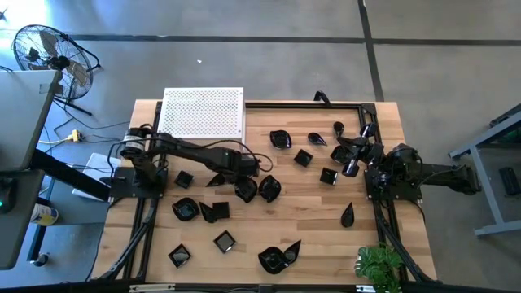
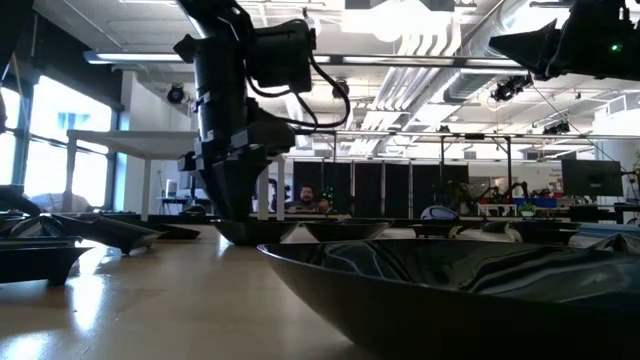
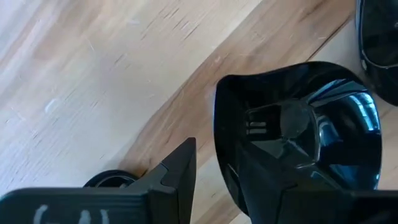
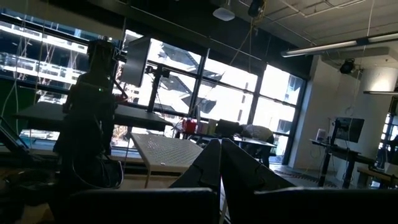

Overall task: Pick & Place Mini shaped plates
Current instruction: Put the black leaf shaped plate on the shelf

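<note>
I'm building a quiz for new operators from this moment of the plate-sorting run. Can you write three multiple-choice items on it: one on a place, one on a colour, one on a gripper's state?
1. Where does the white perforated stand lie on the table in the high view?
A. at the far edge, on the left arm's side
B. at the near edge, beside the plant
C. in the middle, among the plates

2. What colour are the mini plates?
A. white
B. glossy black
C. red

3. How is the right gripper?
A. wide open
B. shut on a plate
C. shut and empty

Answers:
1 A, the stand sits at the table's top left in the high view.
2 B, each dish shines black.
3 C, the right wrist view shows its fingers meeting with nothing between.
</note>
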